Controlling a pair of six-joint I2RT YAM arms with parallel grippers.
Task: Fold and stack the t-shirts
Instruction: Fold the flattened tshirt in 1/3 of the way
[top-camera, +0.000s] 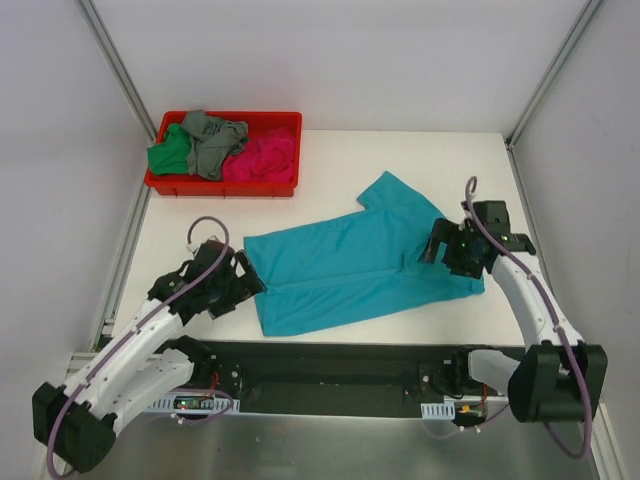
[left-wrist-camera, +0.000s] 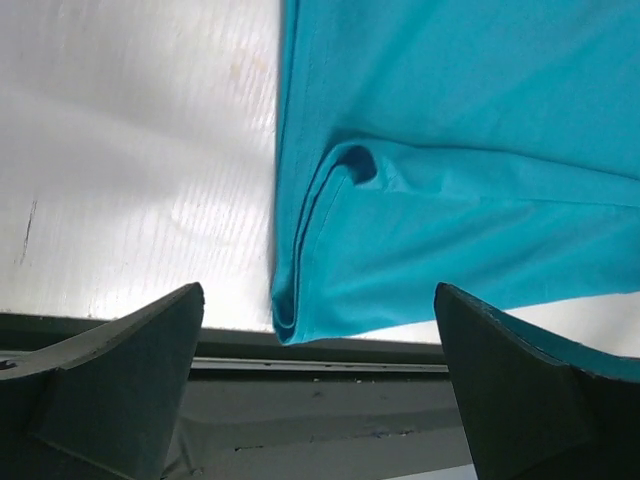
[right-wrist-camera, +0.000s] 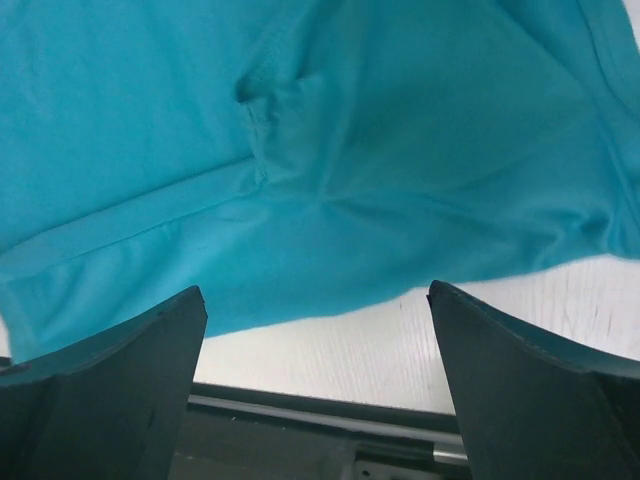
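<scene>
A teal t-shirt (top-camera: 350, 262) lies spread on the white table, folded lengthwise, one sleeve pointing to the back. My left gripper (top-camera: 243, 283) is open and empty at the shirt's left end; the left wrist view shows the folded corner (left-wrist-camera: 290, 320) between the open fingers (left-wrist-camera: 120, 370). My right gripper (top-camera: 440, 250) is open and empty over the shirt's right end; the right wrist view shows the cloth (right-wrist-camera: 330, 170) and its near edge. Green (top-camera: 168, 155), grey (top-camera: 212, 140) and magenta-pink (top-camera: 262, 158) shirts lie crumpled in the red bin (top-camera: 222, 186).
The red bin stands at the back left of the table. A black strip (top-camera: 330, 365) runs along the near table edge between the arm bases. White walls with metal posts enclose the sides and back.
</scene>
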